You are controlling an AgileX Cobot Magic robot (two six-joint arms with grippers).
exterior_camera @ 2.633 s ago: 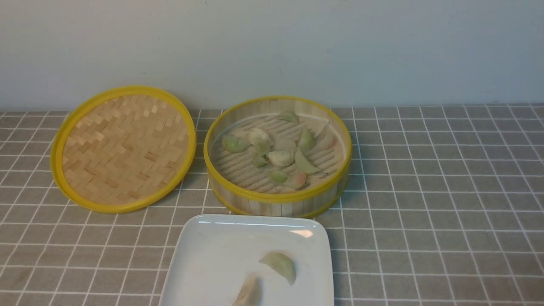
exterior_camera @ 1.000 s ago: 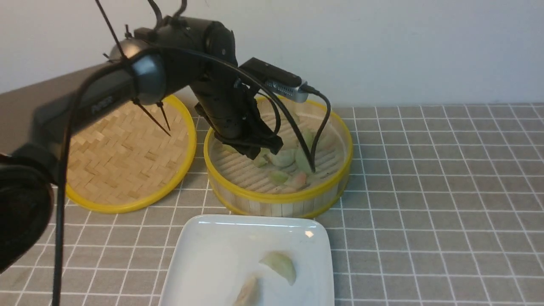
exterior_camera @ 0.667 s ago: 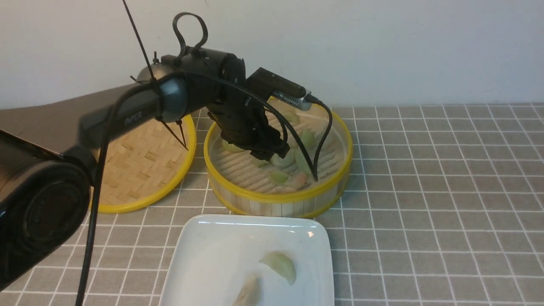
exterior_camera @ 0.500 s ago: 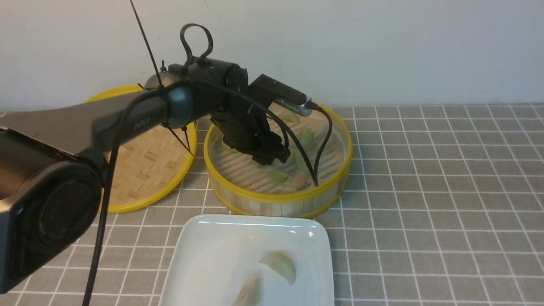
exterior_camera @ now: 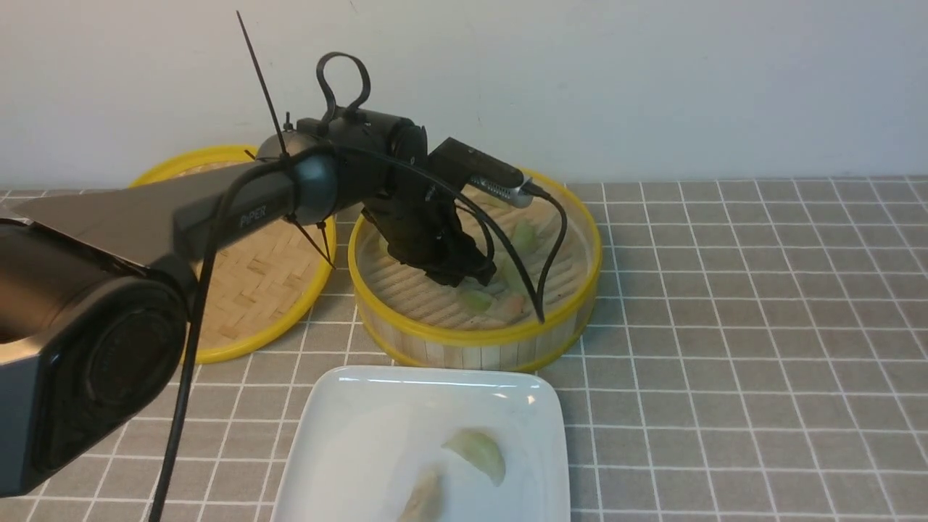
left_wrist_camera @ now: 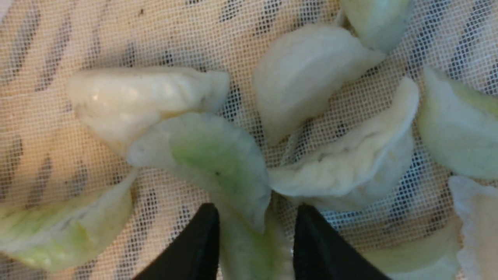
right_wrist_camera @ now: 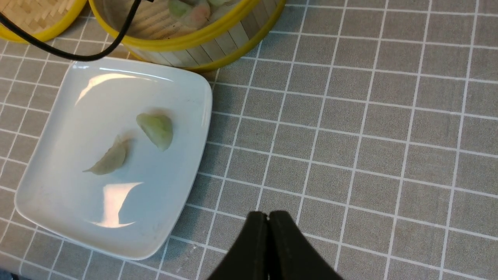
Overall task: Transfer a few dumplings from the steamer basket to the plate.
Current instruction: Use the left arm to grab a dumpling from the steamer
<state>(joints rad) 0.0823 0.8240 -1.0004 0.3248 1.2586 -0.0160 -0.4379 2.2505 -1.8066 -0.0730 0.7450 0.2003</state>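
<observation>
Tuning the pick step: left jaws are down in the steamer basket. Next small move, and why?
Probably finish closing the left gripper gently, before any lift. Its jaws straddle a pale green dumpling in the steamer basket; whether they pinch it yet is unclear.

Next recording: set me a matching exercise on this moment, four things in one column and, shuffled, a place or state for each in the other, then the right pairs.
Things
1. left gripper
2. right gripper
3. plate
4. woven lid

Places or states
A. holds two dumplings
B. shut, over bare tablecloth
C. leans against the wall on the robot's left of the steamer basket
D. down inside the steamer basket, a dumpling between its jaws

Pairs: 1-D, 2-B, 3-A, 4-C
</observation>
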